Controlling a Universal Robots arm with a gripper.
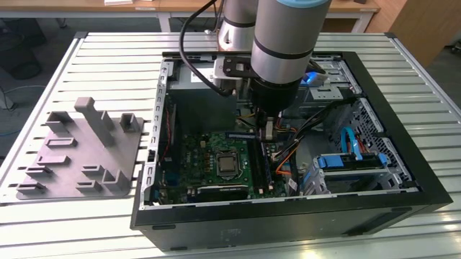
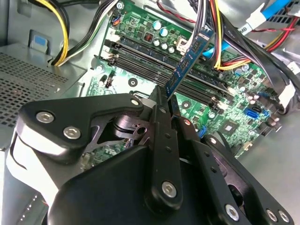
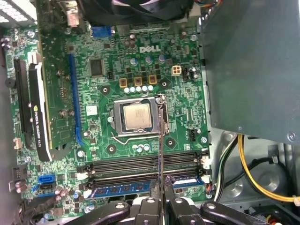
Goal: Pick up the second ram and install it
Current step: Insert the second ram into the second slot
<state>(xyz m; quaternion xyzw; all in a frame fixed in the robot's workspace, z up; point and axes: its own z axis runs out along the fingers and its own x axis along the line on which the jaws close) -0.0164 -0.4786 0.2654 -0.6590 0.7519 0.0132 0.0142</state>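
In the second wrist view my gripper [image 2: 165, 101] is shut on the middle of the second ram [image 2: 190, 58], a thin blue stick. One end points away from the fingers toward the green motherboard [image 2: 140, 77], above the black memory slots [image 2: 154, 63]. The first wrist view shows the ram edge-on as a thin line [image 3: 161, 136] running from the gripper [image 3: 161, 199] across the slots [image 3: 136, 166] to beside the CPU socket [image 3: 136, 117]. Another blue stick [image 3: 124, 189] sits in the slot nearest the fingers. In the exterior view the gripper [image 1: 268, 132] hangs inside the open PC case [image 1: 288, 216].
A grey plastic tray [image 1: 79, 151] with upright posts stands on the slatted table at the exterior view's left. Bundles of yellow, red and black cables [image 2: 225, 42] and a blue drive bay [image 1: 346, 162] crowd the case beside the board. A graphics card [image 3: 37, 108] stands in the board's slot.
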